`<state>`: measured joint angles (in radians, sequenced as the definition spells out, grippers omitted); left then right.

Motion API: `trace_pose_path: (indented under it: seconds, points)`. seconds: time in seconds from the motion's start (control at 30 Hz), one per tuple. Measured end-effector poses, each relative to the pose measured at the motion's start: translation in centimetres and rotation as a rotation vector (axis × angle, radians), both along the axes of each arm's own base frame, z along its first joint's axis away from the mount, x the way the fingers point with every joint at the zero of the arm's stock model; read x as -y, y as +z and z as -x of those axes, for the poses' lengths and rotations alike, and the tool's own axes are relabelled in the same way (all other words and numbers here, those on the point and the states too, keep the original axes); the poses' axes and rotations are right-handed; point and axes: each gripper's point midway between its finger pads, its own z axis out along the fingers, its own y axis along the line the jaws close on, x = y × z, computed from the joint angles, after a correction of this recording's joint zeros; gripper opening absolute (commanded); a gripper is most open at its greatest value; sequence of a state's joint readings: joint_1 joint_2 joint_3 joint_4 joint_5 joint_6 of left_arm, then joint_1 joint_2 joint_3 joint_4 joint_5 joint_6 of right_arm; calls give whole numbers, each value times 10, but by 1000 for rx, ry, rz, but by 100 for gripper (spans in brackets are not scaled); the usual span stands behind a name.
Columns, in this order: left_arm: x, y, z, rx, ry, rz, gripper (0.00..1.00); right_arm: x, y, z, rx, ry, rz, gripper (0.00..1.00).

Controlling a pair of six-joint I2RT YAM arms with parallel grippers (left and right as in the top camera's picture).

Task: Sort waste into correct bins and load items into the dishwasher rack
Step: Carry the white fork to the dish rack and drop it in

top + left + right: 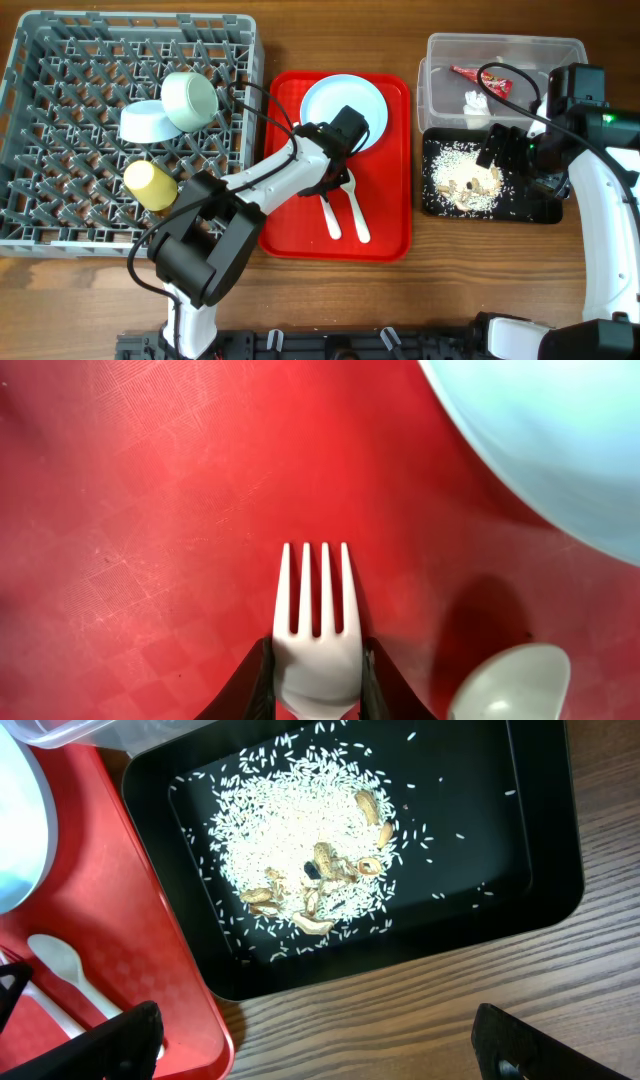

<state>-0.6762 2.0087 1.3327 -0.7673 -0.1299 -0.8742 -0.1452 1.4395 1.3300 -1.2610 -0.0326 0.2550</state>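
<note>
**Overhead.** The grey dishwasher rack (40,200) occupies the left of the table. It holds a pale mint bowl, a pale-blue bowl and a yellow cup (150,185). The red serving tray (385,235) lies at centre and carries the pale-blue plate (345,105), the white fork (330,218) and the white spoon (357,220). The left gripper (335,185) is down at the utensils. At right, the clear tub (440,60) contains the red wrapper (483,78) and the white scrap (476,100). The black tray (540,210), just beside it, holds the rice scraps (460,180). The right gripper (503,150) is above the black tray.

**Left wrist.** The two black fingers (255,685) pinch the fork just below its tines. The fork lies over the red tray. The spoon bowl is at lower right and the plate rim at upper right.

**Right wrist.** The fingers (120,1040) are spread wide with nothing between them. Above them, rice and brown scraps lie heaped in the black tray.
</note>
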Motion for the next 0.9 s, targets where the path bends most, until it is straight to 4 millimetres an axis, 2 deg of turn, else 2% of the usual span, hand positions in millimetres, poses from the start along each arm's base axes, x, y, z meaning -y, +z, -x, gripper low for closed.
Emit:
trace_pose_path:
  seconds: [0.1,0.2,0.4,0.47,0.5,0.67,0.8,0.9]
  points:
    - [-2,4,-1,4,2,3,18,0,0,0,-2,0,0,100]
    - [-3,18,-4,31,-12,19,18,0,0,1,-3,0,0,100]
    - [-12,74,-14,133,-83,66,18,0,0,1,-3,0,0,100]
    - [-19,88,-14,150,-101,67,12,0,0,1,-3,0,0,100]
    - [-29,101,-14,166,-124,61,11,0,0,1,-3,0,0,100]
    - [-74,130,-17,191,-194,12,15,0,0,1,-4,0,-1,99]
    - [-118,162,-29,272,-199,-16,15,0,0,1,-3,0,0,100]
    - [-141,179,-37,330,-201,-39,12,0,0,1,-3,0,0,100]
